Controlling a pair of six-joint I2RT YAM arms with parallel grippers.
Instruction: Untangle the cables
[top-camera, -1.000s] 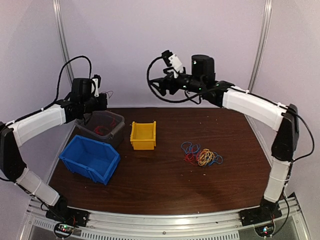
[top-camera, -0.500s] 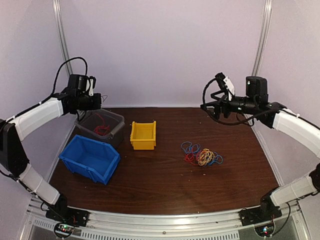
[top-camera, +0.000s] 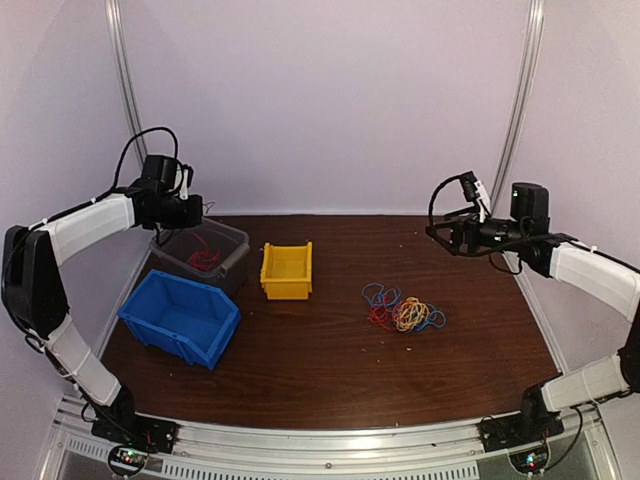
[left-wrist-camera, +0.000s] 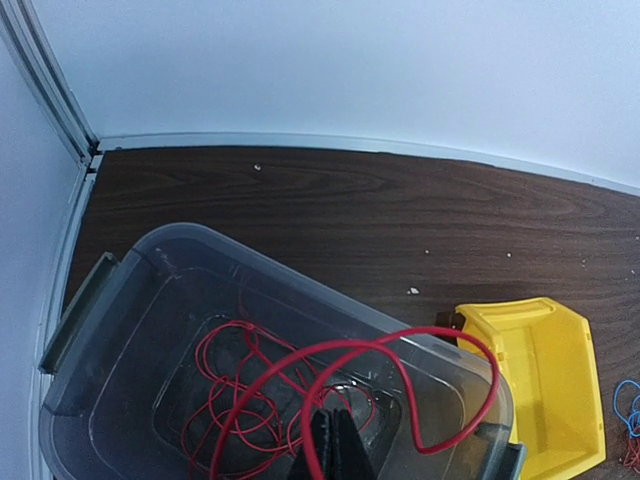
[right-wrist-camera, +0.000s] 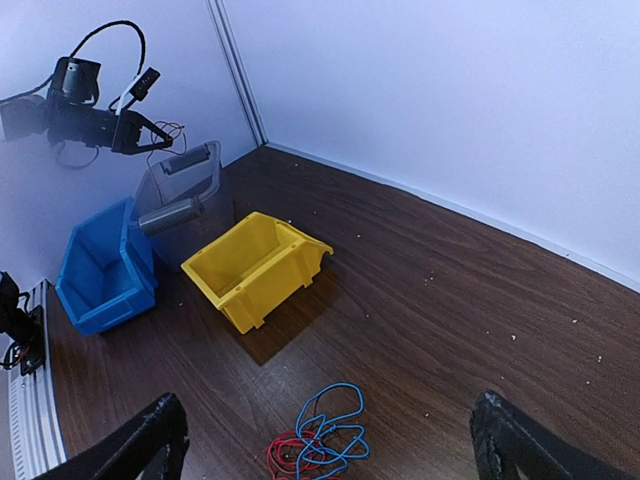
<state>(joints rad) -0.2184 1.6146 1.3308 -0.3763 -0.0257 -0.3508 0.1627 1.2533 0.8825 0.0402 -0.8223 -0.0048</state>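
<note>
My left hand (top-camera: 196, 208) is fully closed, pinching a red cable (left-wrist-camera: 455, 335). The left wrist view shows it best. The strand comes out beside my shut fingers (left-wrist-camera: 335, 445) and arcs wide in the air above the grey bin (left-wrist-camera: 100, 290), which sits right under the hand. More red loops lie on the bin floor. The top view gives only a red smudge in that bin, with the hand hovering over its far left corner. The yellow bin (left-wrist-camera: 545, 385) is to the right of this hand.

My right hand (top-camera: 437, 230) is spread wide, holding nothing, raised above the surface (top-camera: 330, 370). In the right wrist view its fingers (right-wrist-camera: 150, 440) sit at the bottom corners. Only a few blue and red loops of the cable bundle (top-camera: 405, 313) show between them, low in the frame. The top view shows the whole bundle: blue, red and yellow-orange strands tangled together. It lies on the surface below this hand, a bit to its left and toward the arm bases.

The right wrist view also catches the blue bin (right-wrist-camera: 100, 270) ahead and to the left of the right hand, beside the grey and yellow ones. The left wrist view misses the blue bin.
</note>
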